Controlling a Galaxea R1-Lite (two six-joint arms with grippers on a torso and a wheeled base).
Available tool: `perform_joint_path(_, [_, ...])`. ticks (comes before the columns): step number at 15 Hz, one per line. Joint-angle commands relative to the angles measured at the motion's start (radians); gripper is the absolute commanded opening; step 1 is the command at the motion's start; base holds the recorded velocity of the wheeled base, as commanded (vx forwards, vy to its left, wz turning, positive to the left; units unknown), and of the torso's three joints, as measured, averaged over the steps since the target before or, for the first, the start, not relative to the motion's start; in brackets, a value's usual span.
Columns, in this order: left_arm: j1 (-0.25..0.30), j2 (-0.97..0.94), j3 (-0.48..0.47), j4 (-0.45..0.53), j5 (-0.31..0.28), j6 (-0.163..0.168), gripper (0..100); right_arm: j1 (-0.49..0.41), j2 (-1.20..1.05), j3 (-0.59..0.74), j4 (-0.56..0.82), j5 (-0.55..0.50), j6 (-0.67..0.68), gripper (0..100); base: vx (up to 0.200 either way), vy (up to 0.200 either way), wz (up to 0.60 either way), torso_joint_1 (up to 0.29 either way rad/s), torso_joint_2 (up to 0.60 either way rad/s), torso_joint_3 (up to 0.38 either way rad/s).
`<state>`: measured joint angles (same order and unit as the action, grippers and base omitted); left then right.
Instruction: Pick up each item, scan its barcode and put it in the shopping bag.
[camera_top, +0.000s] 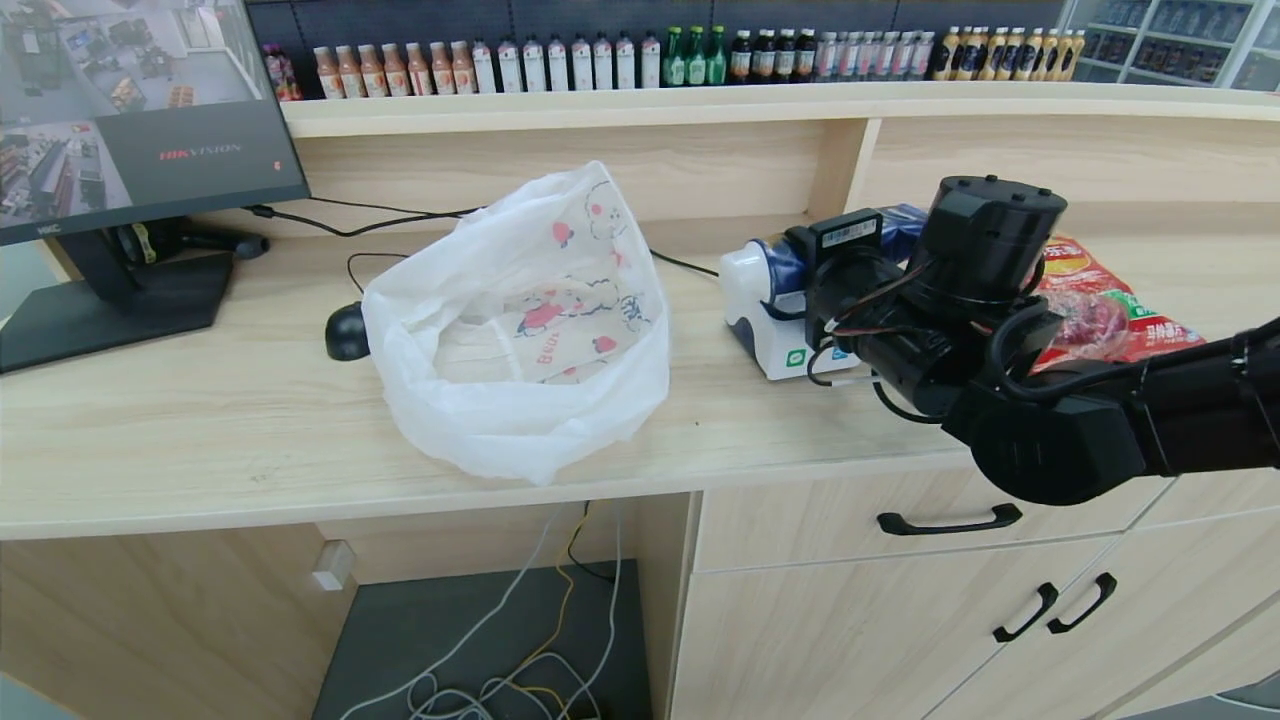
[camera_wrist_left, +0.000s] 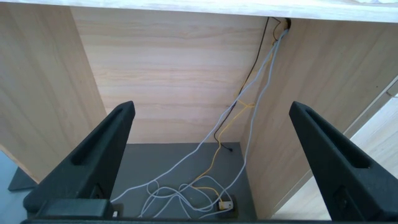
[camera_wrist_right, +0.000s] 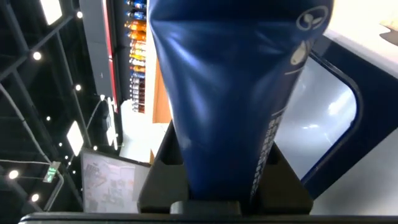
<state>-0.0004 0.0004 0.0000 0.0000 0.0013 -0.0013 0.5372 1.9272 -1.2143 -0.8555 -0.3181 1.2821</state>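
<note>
My right gripper (camera_wrist_right: 224, 163) is shut on a dark blue glossy packet (camera_wrist_right: 230, 81), which stands up between its fingers. The packet is held just in front of the white-and-blue barcode scanner (camera_top: 762, 305) on the counter; the scanner's glass window (camera_wrist_right: 329, 118) lies right beside the packet. A corner of the blue packet (camera_top: 905, 222) peeks out behind my right wrist. The white plastic shopping bag (camera_top: 520, 330) stands open-mouthed in the middle of the counter, left of the scanner. A red snack packet (camera_top: 1110, 310) lies to the scanner's right. My left gripper (camera_wrist_left: 212, 109) hangs open under the counter, holding nothing.
A monitor (camera_top: 130, 110) on its stand and a black mouse (camera_top: 347, 332) sit at the counter's left. A raised shelf with several bottles (camera_top: 640, 60) runs along the back. Loose cables (camera_wrist_left: 205, 186) lie on the floor in the knee space; drawers (camera_top: 950, 520) are below right.
</note>
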Motion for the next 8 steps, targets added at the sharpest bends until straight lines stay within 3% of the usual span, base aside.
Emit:
perform_joint_path(1, [-0.001,0.0,0.0,0.0,0.0,0.0,100,0.001,0.012,-0.004,0.0,0.001,0.0,0,0.0,0.0,0.0,0.0,0.0,0.0])
perform_joint_path(8, [-0.001,0.0,0.0,0.0,0.0,0.0,100,-0.002,0.012,-0.001,-0.008,-0.001,0.009,0,0.0,0.0,0.0,0.0,0.0,0.0])
